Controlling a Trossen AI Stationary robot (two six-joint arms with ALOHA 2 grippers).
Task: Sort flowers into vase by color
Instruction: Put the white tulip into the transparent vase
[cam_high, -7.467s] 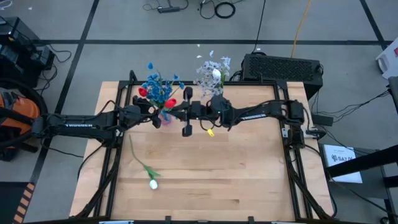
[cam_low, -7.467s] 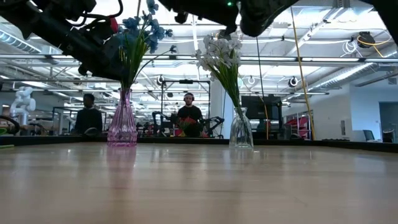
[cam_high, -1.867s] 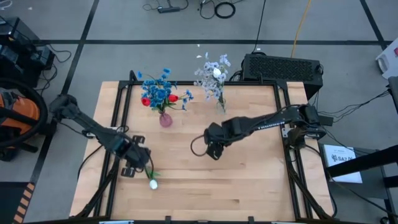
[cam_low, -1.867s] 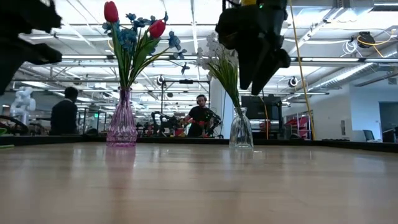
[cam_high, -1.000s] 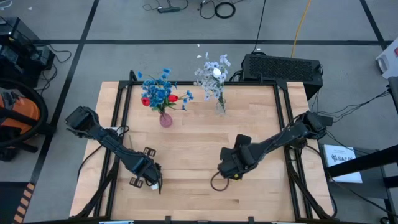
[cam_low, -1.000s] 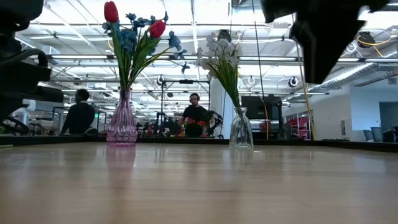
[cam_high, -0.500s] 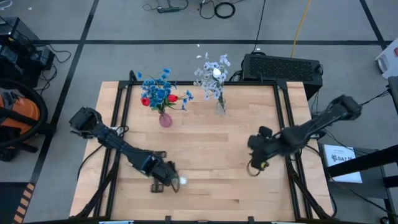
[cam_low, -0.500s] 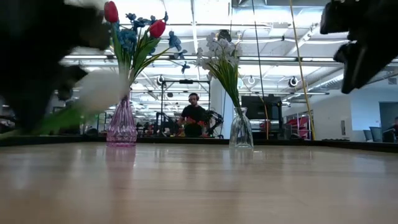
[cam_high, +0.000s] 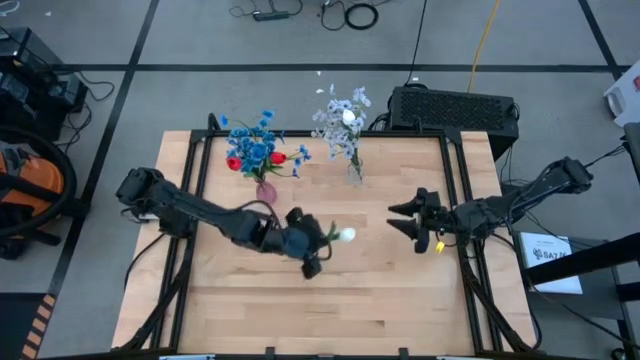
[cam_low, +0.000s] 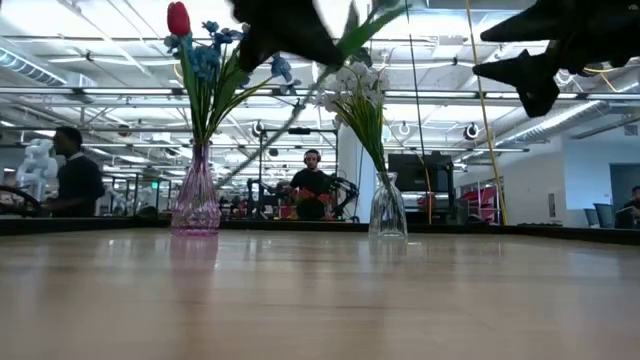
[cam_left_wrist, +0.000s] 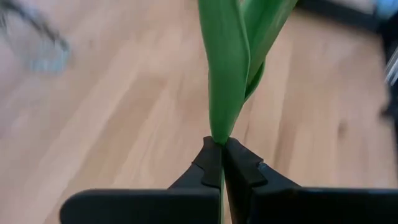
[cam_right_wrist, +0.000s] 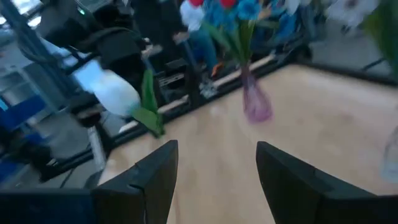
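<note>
The left gripper (cam_high: 318, 243) hangs over the middle of the tabletop (cam_high: 330, 310), its jaws pinched tight on the green stem of a white tulip (cam_high: 345, 236). In the left wrist view the two dark fingers (cam_left_wrist: 210, 163) meet on the stem (cam_left_wrist: 222, 74), and long green leaves rise from the grip. From above, the white bud sticks out just beyond the gripper toward the right arm, lifted clear of the wood. In the low view the stem and leaves (cam_low: 360, 28) cross the upper part of the picture beside the dark arm.

The right gripper (cam_high: 402, 218) hovers over the tabletop's right part, pointing at the tulip, well apart from it. Its jaws stand wide and hold nothing; the right wrist view shows both fingers (cam_right_wrist: 155, 174) spread, with the white bud (cam_right_wrist: 115, 93) and a leaf ahead of them.

At the far edge stand two vases. The pink vase (cam_high: 266, 192) holds blue flowers (cam_high: 256, 148) and red tulips (cam_high: 233, 163); in the low view one red bud (cam_low: 178, 18) tops the bunch. The clear vase (cam_low: 387, 212), to its right, holds pale white sprays (cam_high: 340, 118).

People (cam_low: 312, 185) show in the room beyond the tabletop
</note>
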